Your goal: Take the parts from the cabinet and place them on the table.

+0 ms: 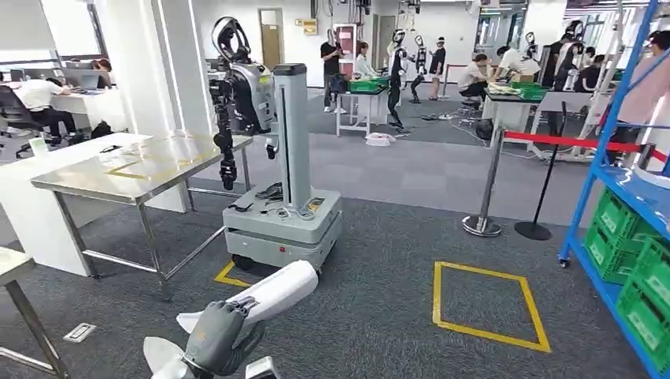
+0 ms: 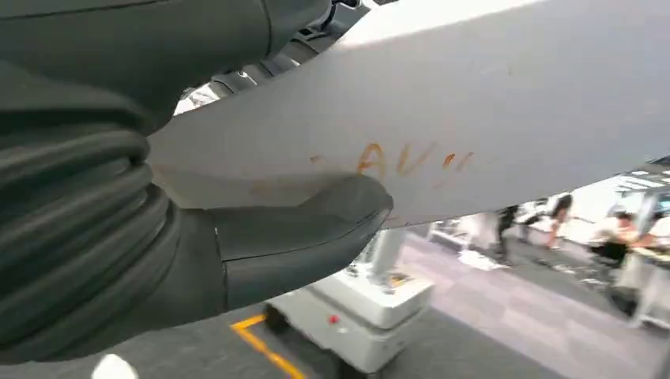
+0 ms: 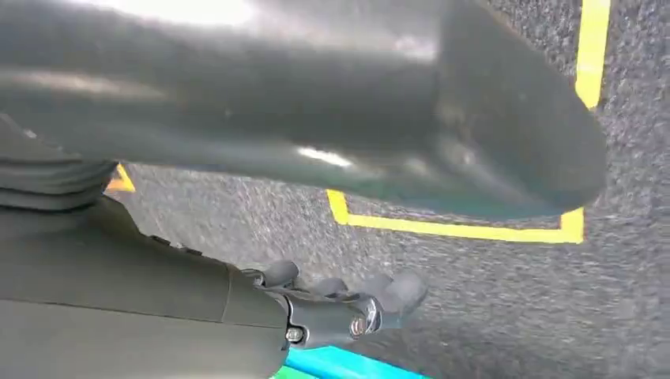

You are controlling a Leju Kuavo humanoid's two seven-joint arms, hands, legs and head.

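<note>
Currently clasped in the grey left hand [image 1: 215,338]: a long white curved plastic part [image 1: 272,294], jutting over the carpet, well apart from the steel-topped table [image 1: 142,170]. Could snag the grey wheeled tower robot [image 1: 286,213] beside the table's near corner, or slip, thumb [image 2: 304,229] merely pressing one face. The right hand [image 3: 348,308] hangs loose, not clenched.

Gripping a white part [image 1: 269,294] in the left hand [image 1: 217,338], low and close to the body. Pressing the thick grey thumb [image 2: 316,225] against the near face of the part [image 2: 474,103], darker fingers wrapping over the far side. Hanging the right hand [image 3: 332,308] downward, its dark fingers [image 3: 395,290] curling loosely, nothing between them.
</note>
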